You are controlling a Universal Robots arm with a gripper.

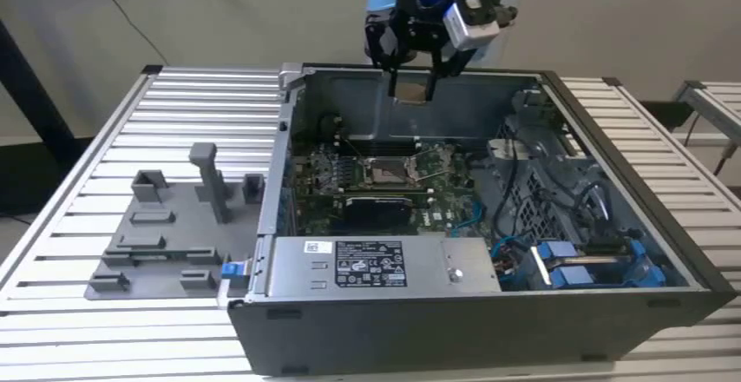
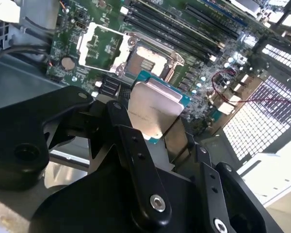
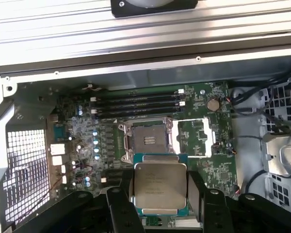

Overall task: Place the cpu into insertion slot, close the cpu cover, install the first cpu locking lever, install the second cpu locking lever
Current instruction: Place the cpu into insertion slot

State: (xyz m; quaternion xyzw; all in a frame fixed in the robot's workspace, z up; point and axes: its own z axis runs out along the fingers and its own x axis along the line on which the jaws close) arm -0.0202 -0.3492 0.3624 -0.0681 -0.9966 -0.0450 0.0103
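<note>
We see the arm's black two-fingered pincer (image 1: 411,87) hanging above an open dark grey computer case (image 1: 487,330). Its fingers (image 3: 196,191) are clamped on opposite edges of the small square silver-tan cpu (image 3: 160,187). The square silver-rimmed insertion slot (image 3: 148,141) lies below the pincer and slightly ahead of it on the green circuit board (image 3: 87,136), well apart from the cpu, whose edges look roughly parallel to the slot's. The thin silver cpu cover (image 3: 196,138) lies swung open beside the slot.
</note>
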